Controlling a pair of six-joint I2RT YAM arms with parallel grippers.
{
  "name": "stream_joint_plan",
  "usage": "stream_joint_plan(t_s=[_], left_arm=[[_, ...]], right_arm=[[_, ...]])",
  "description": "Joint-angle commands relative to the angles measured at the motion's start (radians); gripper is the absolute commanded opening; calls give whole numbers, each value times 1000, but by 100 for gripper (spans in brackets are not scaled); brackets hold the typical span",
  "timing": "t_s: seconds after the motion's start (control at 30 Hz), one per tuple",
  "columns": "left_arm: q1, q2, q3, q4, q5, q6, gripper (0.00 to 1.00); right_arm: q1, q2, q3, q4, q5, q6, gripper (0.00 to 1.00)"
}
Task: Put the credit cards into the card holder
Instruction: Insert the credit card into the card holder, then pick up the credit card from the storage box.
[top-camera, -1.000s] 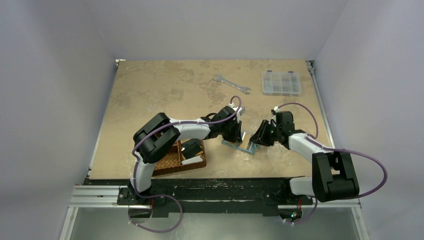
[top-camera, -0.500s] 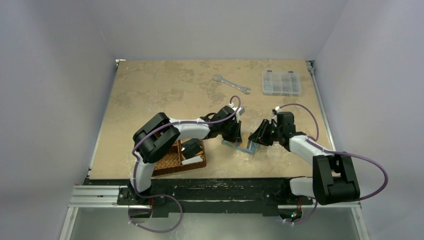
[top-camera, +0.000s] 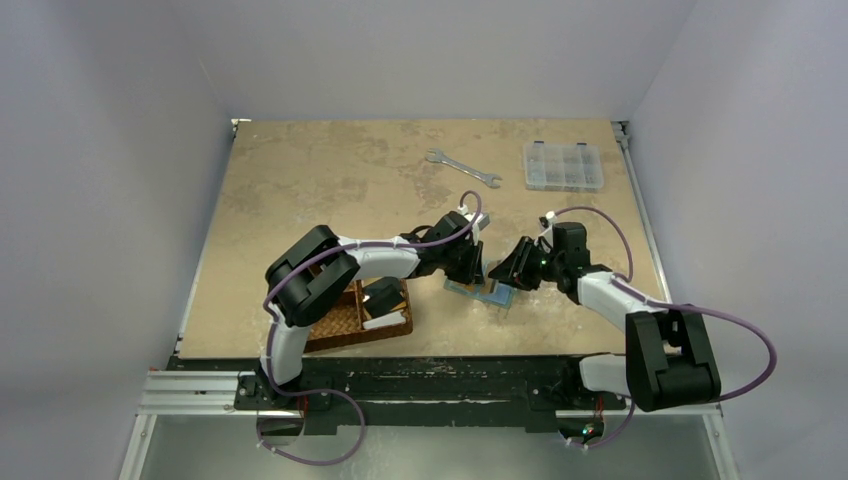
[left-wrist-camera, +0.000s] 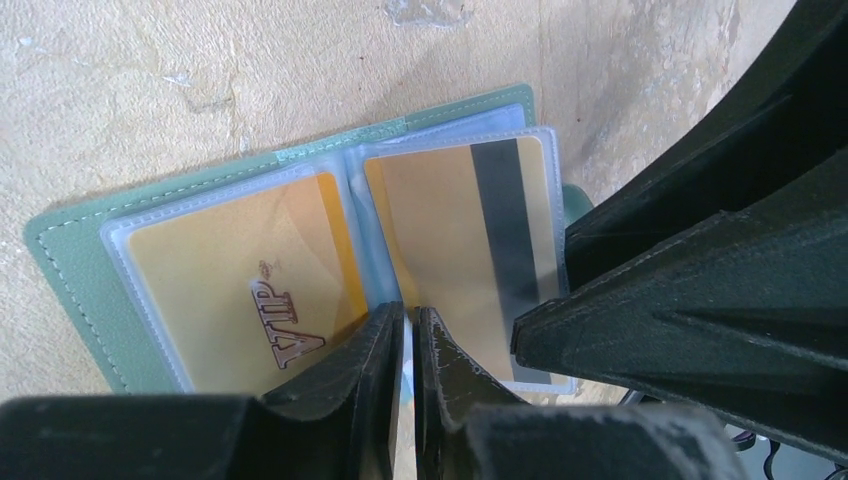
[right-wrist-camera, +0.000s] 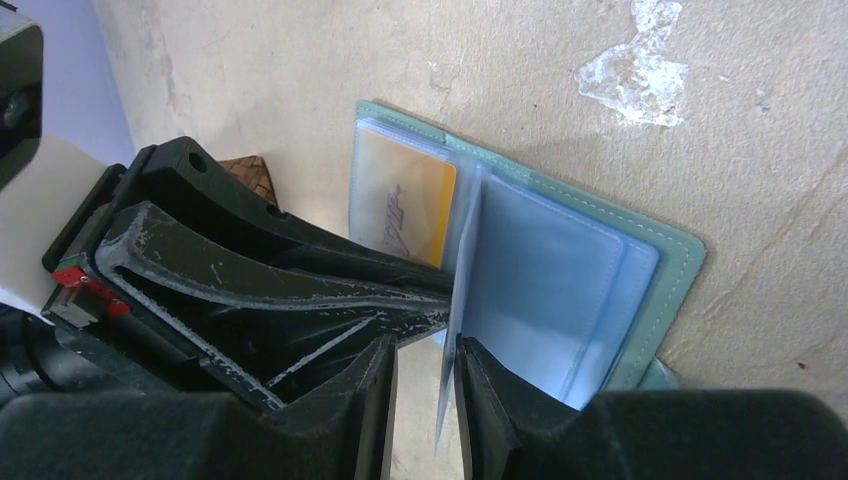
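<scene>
Closest, at the near edge left of the middle, a brown basket (top-camera: 345, 325) sits under the left arm's elbow. A white strip and a dark piece lie in it; I cannot tell what they are.

Just beyond it, a little right of the middle of the surface (top-camera: 330, 180), the holder (top-camera: 470, 290) lies open and flat, its green cover down and its clear pockets facing up. Two orange-yellow cards are already in pockets. The VIP card (left-wrist-camera: 235, 285) lies in the page on one side of the spine, and the striped card (left-wrist-camera: 450, 225), its back with the black band showing, lies on the other side.

The two hands meet over the holder from opposite sides. The left hand (left-wrist-camera: 405, 325) has its fingers nearly together at the near end of the spine, beside a thin clear leaf (right-wrist-camera: 462, 250) that stands up edge-on from the spine. The right hand (right-wrist-camera: 425, 360) has its fingers apart, with that leaf rising in the gap close to one of them; whether it touches I cannot tell. Beyond the leaf lie empty blue-grey pockets.

Towards the far edge, a wrench (top-camera: 462, 168) lies near the middle and a clear box (top-camera: 563, 165) sits by the far right corner, both well apart from the hands.
</scene>
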Motion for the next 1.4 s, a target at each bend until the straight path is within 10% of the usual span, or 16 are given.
stream_joint_plan(t_s=[0.0, 0.63, 0.8, 1.37], left_arm=[[1, -70, -7, -15, -8, 9, 15], [132, -684, -109, -321, -84, 99, 59], [170, -837, -154, -492, -201, 189, 70], [173, -721, -118, -815, -107, 385, 73]], right_arm=[[2, 22, 0, 54, -23, -2, 35], [224, 141, 166, 135, -8, 8, 59], [164, 52, 203, -76, 114, -144, 70], [139, 5, 519, -490, 216, -295, 78]])
